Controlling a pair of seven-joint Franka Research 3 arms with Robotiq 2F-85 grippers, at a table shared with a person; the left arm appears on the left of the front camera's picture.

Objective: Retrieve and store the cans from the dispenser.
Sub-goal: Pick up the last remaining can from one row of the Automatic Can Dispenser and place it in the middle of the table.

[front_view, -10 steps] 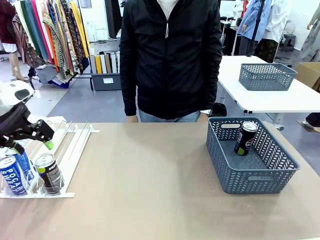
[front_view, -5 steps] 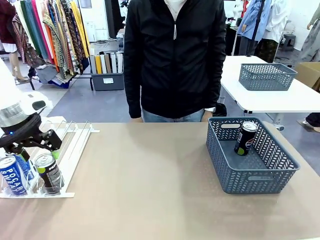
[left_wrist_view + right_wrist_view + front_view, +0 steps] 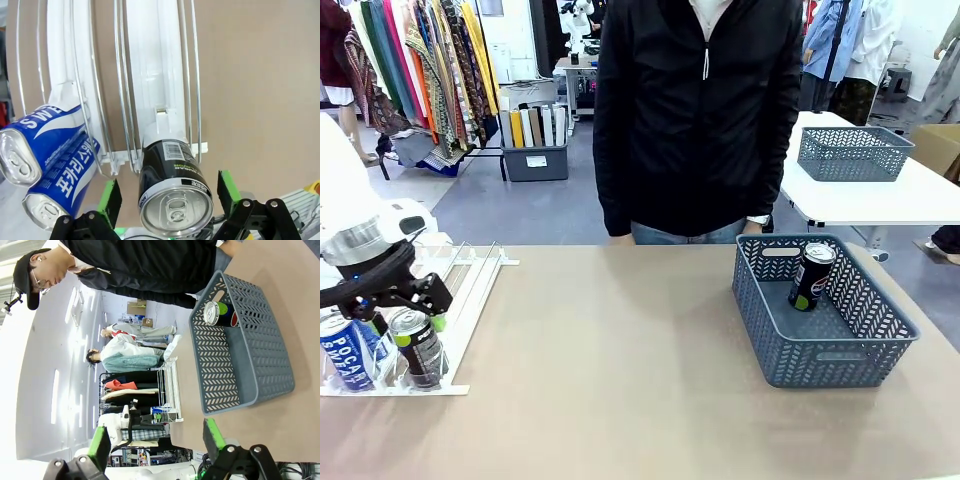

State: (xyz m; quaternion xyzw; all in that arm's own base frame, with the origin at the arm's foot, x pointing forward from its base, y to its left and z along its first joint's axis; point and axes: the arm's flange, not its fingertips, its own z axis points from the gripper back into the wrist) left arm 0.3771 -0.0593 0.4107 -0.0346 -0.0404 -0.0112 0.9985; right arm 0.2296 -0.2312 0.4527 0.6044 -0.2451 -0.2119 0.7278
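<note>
Black left pincer (image 3: 168, 196), spread wide, straddles black can (image 3: 417, 347).

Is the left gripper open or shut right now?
Open. The left gripper has its green pads wide apart either side of the black can, not touching it.

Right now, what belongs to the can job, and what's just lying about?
Job: black Pepsi can, two blue Pocari Sweat cans, white wire dispenser, near grey-blue mesh basket holding another black can.
Lying about: far grey mesh basket, hanging clothes.
</note>
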